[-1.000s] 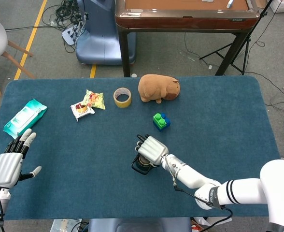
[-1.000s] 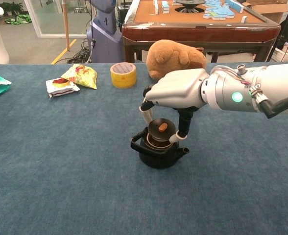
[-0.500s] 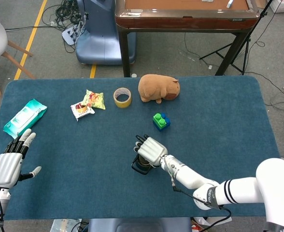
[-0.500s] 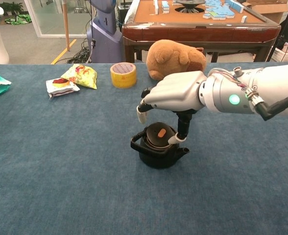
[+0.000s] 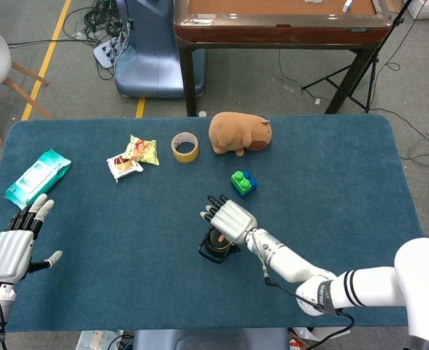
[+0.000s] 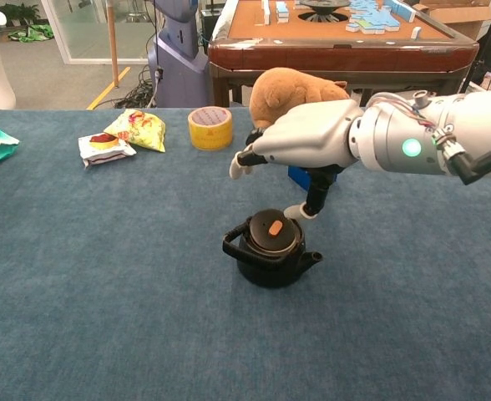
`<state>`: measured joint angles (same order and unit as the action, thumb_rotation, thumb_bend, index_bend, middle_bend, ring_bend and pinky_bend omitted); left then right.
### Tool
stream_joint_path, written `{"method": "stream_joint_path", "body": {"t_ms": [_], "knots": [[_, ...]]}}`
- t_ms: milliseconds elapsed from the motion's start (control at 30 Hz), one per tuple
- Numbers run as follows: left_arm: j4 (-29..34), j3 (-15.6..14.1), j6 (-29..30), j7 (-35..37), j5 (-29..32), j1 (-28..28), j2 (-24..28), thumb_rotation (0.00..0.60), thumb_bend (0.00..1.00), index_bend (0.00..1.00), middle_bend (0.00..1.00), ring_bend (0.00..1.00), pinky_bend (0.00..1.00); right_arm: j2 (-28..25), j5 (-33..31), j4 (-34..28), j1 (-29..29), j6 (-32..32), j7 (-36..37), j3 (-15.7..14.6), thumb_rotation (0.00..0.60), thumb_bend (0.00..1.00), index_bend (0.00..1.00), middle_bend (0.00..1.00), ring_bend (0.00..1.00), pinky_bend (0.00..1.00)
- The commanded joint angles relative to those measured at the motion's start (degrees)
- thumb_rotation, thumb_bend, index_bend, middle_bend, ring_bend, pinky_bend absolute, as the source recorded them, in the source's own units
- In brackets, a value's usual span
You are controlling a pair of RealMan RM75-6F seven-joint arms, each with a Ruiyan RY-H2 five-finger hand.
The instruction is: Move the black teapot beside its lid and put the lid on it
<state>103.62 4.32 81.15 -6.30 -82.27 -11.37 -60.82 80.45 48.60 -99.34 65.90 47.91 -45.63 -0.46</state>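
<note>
Black teapot (image 6: 270, 259): squat, round, matte; stands upright on blue table cloth, near front-centre. Loop handle on chest-view left side, short spout on chest-view right. Partly hidden in head view (image 5: 213, 250). Lid (image 6: 271, 235): black, round, small orange knob in middle; rests tilted on teapot's mouth, not fully seated. Nothing touches either.

matt black teapot (image 6: 270, 259), glossy plastic hand (image 6: 300, 144), napped blue cloth table (image 6: 103, 276)

The round black lid (image 6: 270, 233) sits on the squat black teapot (image 6: 270, 254), mid-bench (image 6: 103, 292); the right hand (image 6: 300, 146) hangs just above
</note>
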Motion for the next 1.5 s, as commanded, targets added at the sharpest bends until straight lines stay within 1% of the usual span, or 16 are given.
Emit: {"method": "stream_joint_path", "body": {"t_ms": [33, 133, 300, 500, 767, 1233, 1367, 1500], "knots": [[0.0, 0.0, 0.1, 0.0, 0.0, 0.1, 0.0, 0.600, 0.17, 0.00, 0.00, 0.00, 0.08, -0.1, -0.4, -0.2, 0.3, -0.9, 0.3, -0.2, 0.600, 0.32, 0.15, 0.17, 0.01, 0.15], [-0.1, 0.0, 0.0, 0.1, 0.2, 0.2, 0.1, 0.600, 0.17, 0.00, 0.00, 0.00, 0.08, -0.9, 0.4, -1.3, 0.1, -1.1, 0.7, -0.9, 0.600, 0.32, 0.15, 0.17, 0.01, 0.15], [0.0, 0.0, -0.1, 0.0, 0.1, 0.2, 0.0, 0.600, 0.17, 0.00, 0.00, 0.00, 0.08, -3.0, 1.3, -3.5, -0.7, -1.8, 2.3, -2.1, 0.600, 0.32, 0.21, 0.17, 0.01, 0.15], [0.2, 0.0, -0.1, -0.3, 0.0, 0.2, -0.1, 0.600, 0.17, 0.00, 0.00, 0.00, 0.08, -3.6, 1.7, -3.8, -0.8, -2.9, 3.0, -3.1, 0.600, 0.33, 0.21, 0.17, 0.01, 0.14], [0.3, 0.0, 0.0, -0.4, 0.2, 0.4, 0.0, 0.600, 0.17, 0.00, 0.00, 0.00, 0.08, -3.0, 1.6, -2.6, -0.5, -3.3, 3.2, -3.5, 0.600, 0.33, 0.21, 0.17, 0.01, 0.13], [0.3, 0.1, -0.3, -0.4, 0.1, 0.3, -0.2, 0.600, 0.17, 0.00, 0.00, 0.00, 0.08, -4.9, 2.1, -5.0, -0.4, -2.7, 1.8, -5.3, 0.600, 0.33, 0.21, 0.17, 0.01, 0.13], [0.3, 0.1, 0.0, -0.3, 0.1, 0.5, -0.1, 0.600, 0.17, 0.00, 0.00, 0.00, 0.08, -5.3, 3.4, -5.9, -0.9, -1.4, 2.6, -4.7, 0.600, 0.33, 0.21, 0.17, 0.01, 0.13], [0.5, 0.1, -0.1, -0.4, 0.1, 0.5, 0.2, 0.600, 0.17, 0.00, 0.00, 0.00, 0.08, -7.4, 5.0, -7.4, -2.1, 0.7, 4.1, -3.9, 0.600, 0.33, 0.22, 0.17, 0.01, 0.13]]}}
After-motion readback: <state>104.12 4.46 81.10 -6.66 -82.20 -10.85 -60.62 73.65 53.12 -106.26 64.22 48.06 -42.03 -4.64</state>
